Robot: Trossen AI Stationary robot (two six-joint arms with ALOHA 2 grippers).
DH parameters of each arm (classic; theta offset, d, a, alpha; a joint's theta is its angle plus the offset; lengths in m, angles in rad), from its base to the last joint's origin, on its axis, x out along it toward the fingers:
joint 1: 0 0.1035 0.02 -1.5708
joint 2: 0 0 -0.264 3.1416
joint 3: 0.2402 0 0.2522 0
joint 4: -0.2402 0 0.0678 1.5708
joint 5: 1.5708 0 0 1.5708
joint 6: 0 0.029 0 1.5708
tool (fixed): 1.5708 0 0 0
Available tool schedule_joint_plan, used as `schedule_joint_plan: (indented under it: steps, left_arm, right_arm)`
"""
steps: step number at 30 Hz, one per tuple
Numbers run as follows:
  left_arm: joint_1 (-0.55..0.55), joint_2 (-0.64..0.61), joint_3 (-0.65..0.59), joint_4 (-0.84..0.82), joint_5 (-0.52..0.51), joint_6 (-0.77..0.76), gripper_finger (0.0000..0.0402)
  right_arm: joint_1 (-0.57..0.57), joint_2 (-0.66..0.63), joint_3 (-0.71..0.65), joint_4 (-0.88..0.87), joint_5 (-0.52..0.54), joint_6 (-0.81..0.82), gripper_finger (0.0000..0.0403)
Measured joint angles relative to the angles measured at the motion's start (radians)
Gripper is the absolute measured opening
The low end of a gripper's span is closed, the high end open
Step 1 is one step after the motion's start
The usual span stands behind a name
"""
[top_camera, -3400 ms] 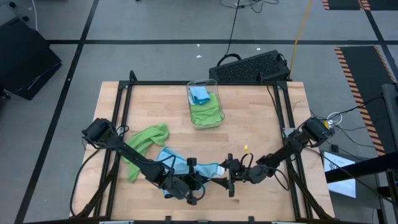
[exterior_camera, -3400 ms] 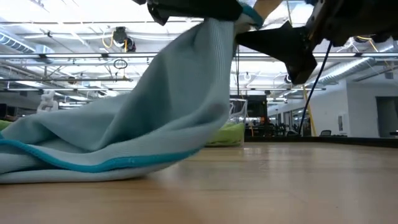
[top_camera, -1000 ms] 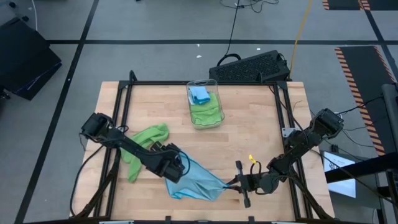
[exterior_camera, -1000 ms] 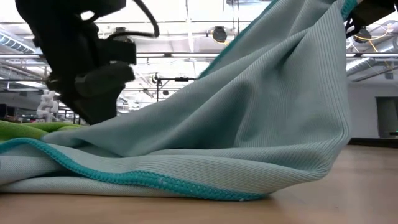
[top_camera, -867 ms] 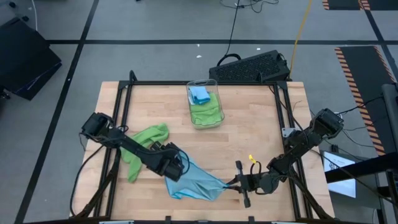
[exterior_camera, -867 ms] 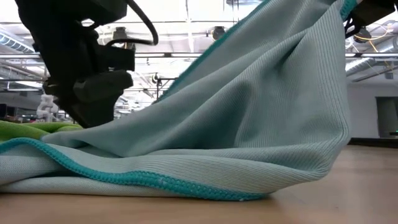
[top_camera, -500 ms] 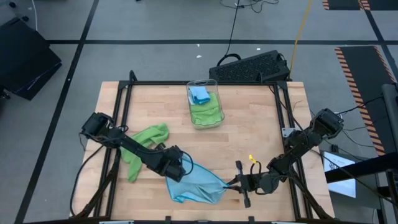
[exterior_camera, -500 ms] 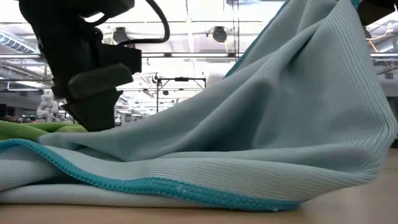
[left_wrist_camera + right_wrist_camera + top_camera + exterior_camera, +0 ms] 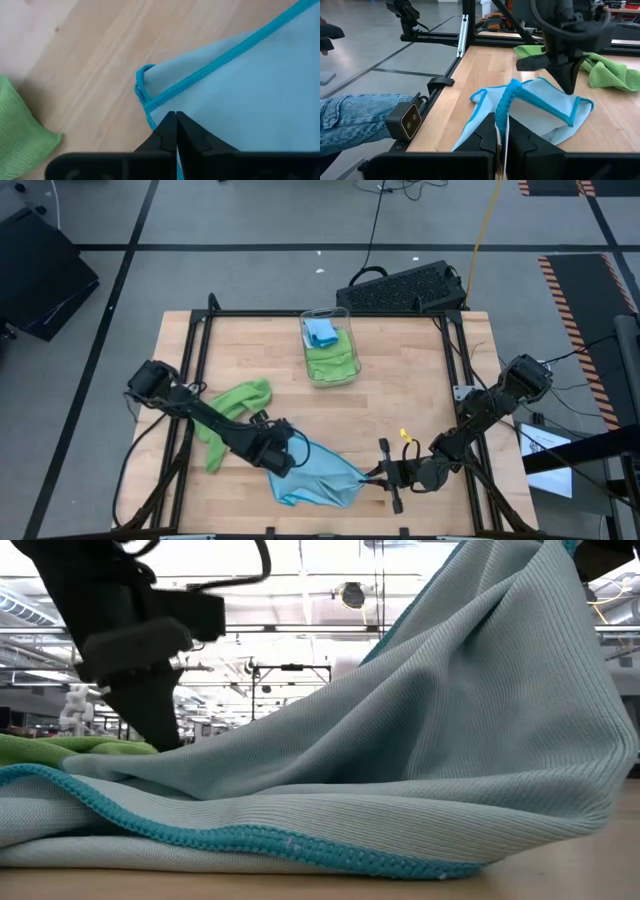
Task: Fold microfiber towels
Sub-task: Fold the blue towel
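Four towels show in all: two loose on the table [image 9: 420, 380] and two in the bin [image 9: 331, 345]. From the left, a green towel [image 9: 234, 408] lies crumpled near the left edge, and a blue towel [image 9: 318, 476] spreads rumpled at the front centre, just beside it. At the back centre the clear bin holds a second blue towel [image 9: 321, 332] on top of a second green towel [image 9: 331, 363]. A small yellow piece [image 9: 404, 435] sits on the right arm's cable, and a black case with a handle lies on the floor beyond the table's far edge.

Nothing stands between the arms and the front cloth. The left arm reaches low from the left edge across the green towel; the left gripper [image 9: 175, 131] points down at the blue towel's far-left corner, fingers pressed together on the fabric beside its teal hem. The right arm comes in from the right edge, bent low, and the right gripper [image 9: 502, 131] pinches the blue towel's right edge and holds it raised off the table, so the cloth slopes down toward the left. A person's leg in jeans [image 9: 355, 120] shows beside the table in the right wrist view.
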State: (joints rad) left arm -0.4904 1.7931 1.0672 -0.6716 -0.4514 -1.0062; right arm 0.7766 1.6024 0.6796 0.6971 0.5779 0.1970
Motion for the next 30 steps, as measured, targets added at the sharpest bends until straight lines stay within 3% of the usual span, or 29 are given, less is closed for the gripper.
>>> schedule_joint_plan:
  steps: [4,7,12,17,21,26,30]
  left_arm:
    - [-0.028,-0.013,0.0,0.032,-0.03,0.064,0.0003]
    - [-0.037,-0.007,0.0,0.049,-0.044,0.015,0.0019]
    - [-0.001,-0.002,0.0,0.034,-0.051,-0.127,0.01]
    - [0.031,0.019,-0.001,0.04,-0.036,-0.161,0.0192]
    - [0.059,0.027,-0.032,0.054,0.017,-0.186,0.0232]
    - [0.079,0.022,-0.091,0.133,0.045,-0.209,0.0233]
    - [0.077,0.02,-0.106,0.194,0.052,-0.125,0.0179]
  right_arm:
    - [0.0,0.0,0.0,0.0,0.001,0.0,0.0006]
    - [0.0,0.0,0.0,0.0,0.001,0.0,0.0006]
    - [0.0,0.0,0.0,0.0,0.001,0.003,0.0006]
    - [0.0,0.0,0.0,0.0,0.001,0.002,0.0006]
    - [0.0,0.0,0.0,-0.001,0.001,0.002,0.0006]
    - [0.0,0.0,0.0,-0.006,0.001,0.003,0.0006]
    - [0.0,0.0,0.0,-0.006,0.001,0.001,0.0006]
